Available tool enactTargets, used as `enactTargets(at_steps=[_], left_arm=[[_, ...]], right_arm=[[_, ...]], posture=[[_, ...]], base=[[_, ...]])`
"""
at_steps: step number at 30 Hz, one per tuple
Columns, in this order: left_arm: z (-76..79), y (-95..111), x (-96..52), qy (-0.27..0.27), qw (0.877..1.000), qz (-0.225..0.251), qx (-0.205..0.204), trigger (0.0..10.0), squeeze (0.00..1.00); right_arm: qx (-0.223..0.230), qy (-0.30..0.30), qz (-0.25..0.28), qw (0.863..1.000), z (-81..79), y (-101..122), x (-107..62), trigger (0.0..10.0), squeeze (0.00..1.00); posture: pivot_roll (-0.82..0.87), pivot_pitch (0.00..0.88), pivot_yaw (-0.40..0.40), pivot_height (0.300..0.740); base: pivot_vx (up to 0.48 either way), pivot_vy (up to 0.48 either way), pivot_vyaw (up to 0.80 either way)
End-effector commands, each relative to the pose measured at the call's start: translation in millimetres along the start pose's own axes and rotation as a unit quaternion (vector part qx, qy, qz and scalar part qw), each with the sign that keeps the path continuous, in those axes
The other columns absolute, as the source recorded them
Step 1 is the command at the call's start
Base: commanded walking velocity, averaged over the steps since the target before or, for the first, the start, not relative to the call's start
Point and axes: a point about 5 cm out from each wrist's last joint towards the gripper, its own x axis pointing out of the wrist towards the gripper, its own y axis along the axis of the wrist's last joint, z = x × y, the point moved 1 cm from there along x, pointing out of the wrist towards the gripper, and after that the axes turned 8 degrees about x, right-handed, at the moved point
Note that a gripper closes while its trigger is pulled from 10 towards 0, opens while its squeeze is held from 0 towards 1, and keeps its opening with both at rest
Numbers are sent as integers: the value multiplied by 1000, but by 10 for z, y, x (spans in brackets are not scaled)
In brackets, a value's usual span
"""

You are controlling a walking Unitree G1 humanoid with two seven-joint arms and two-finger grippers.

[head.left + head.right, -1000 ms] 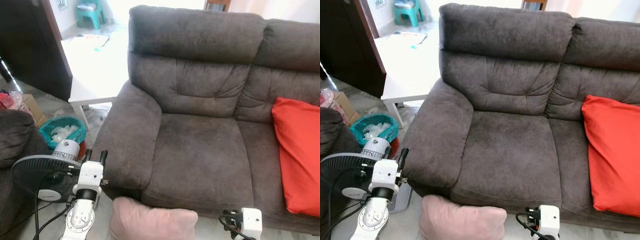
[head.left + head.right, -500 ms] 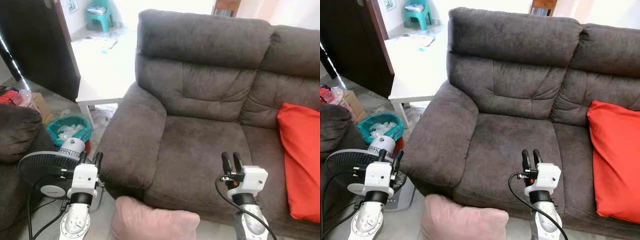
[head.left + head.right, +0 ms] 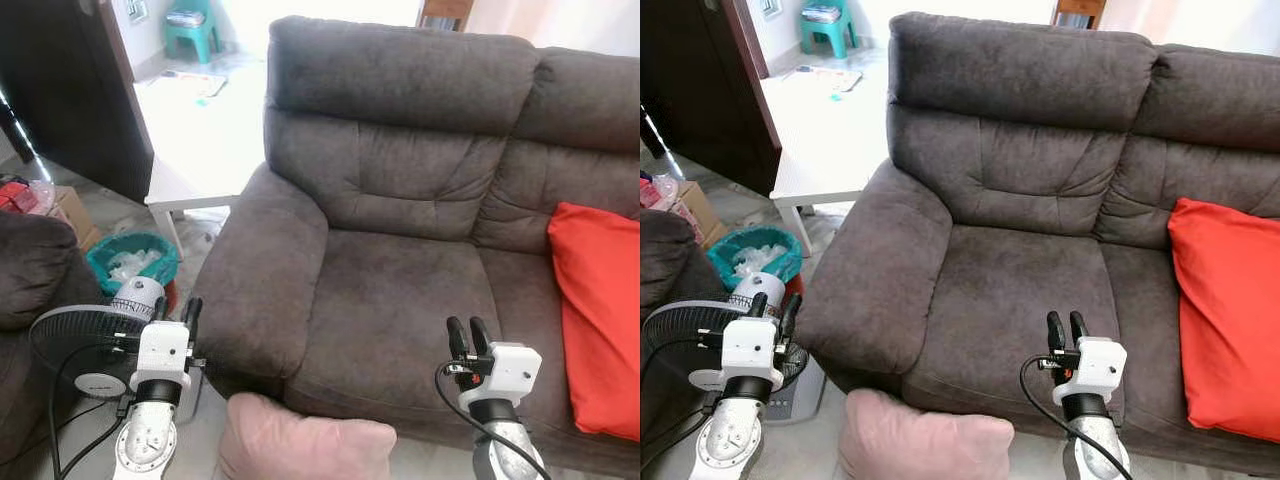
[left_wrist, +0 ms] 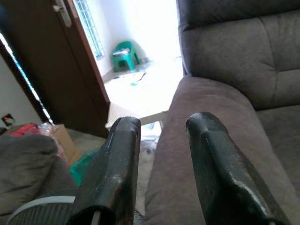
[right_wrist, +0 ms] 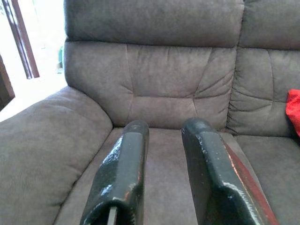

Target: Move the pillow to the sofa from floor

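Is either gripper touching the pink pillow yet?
Apart. In the left eye view, the left gripper and right gripper are both raised with bare floor or sofa showing between them and the pink pillow lying below.

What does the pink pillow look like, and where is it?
The pillow is pale pink, soft and puffy, with a smooth cloth cover and a rounded corner pointing up. It lies low at the foot of the grey sofa, pressed against the sofa's front edge below the seat cushion. Its lower part is cut off by the picture's edge. The left gripper and right gripper stand to either side of it, neither touching it.
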Motion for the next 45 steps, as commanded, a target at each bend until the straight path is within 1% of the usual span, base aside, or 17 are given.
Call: enactTargets(at_steps=[1, 3, 5, 11, 22, 24, 25, 27, 28, 33, 37, 39, 45], left_arm=[[39, -9, 14, -9, 1000, -7, -11, 10000, 0], [69, -5, 17, -13, 1000, -8, -13, 10000, 0], [85, -6, -5, -17, 1000, -14, -15, 10000, 0], [83, -3, 2, -18, 1000, -18, -18, 10000, 0], [70, -3, 30, -18, 1000, -20, -16, 10000, 0], [67, -4, 30, -17, 1000, -21, -16, 10000, 0], [67, -4, 30, -17, 1000, -21, -16, 10000, 0], [73, -4, 29, -18, 999, -21, -17, 10000, 0], [73, -4, 29, -18, 999, -21, -17, 10000, 0], [86, 2, 37, -20, 999, -21, -19, 10000, 0], [94, -2, 41, -21, 999, -23, -18, 10000, 0], [96, -7, 39, -20, 999, -25, -17, 10000, 0], [95, -8, 36, -19, 999, -26, -17, 10000, 0]], right_arm=[[1, -2, -2, 1000, 3, 7, 36, 10000, 0], [-3, 2, -5, 1000, -23, -2, 95, 10000, 0], [-3, 6, -18, 1000, -40, -32, 118, 10000, 0], [-8, -3, -31, 999, -18, -36, 116, 10000, 0], [-8, 0, -41, 999, -44, -82, 136, 10000, 0], [-8, 0, -46, 999, -45, -97, 132, 10000, 0], [-8, 0, -46, 999, -45, -97, 132, 10000, 0], [-9, 0, -49, 999, -46, -107, 129, 10000, 0], [-9, 0, -49, 999, -46, -107, 129, 10000, 0], [-11, 1, -52, 999, -52, -115, 135, 10000, 0], [-13, 3, -55, 998, -60, -129, 138, 10000, 0], [-15, 8, -56, 998, -79, -139, 138, 10000, 0], [-18, 25, -55, 998, -113, -146, 139, 10000, 0]], posture=[[103, 30, -73, 740], [101, 38, -75, 740], [105, 44, -78, 740], [105, 49, -77, 740], [109, 56, -72, 740], [109, 56, -72, 727], [109, 56, -72, 727], [109, 57, -72, 707], [109, 57, -72, 707], [107, 59, -73, 667], [109, 59, -75, 652], [109, 62, -76, 634], [110, 63, -77, 630]], base=[[0, 0, 0], [0, 0, 0], [0, 0, 0], [0, 0, 0], [0, 0, 0], [0, 0, 0], [0, 0, 0], [0, 0, 0], [0, 0, 0], [0, 0, 0], [0, 0, 0], [0, 0, 0], [0, 0, 0]])
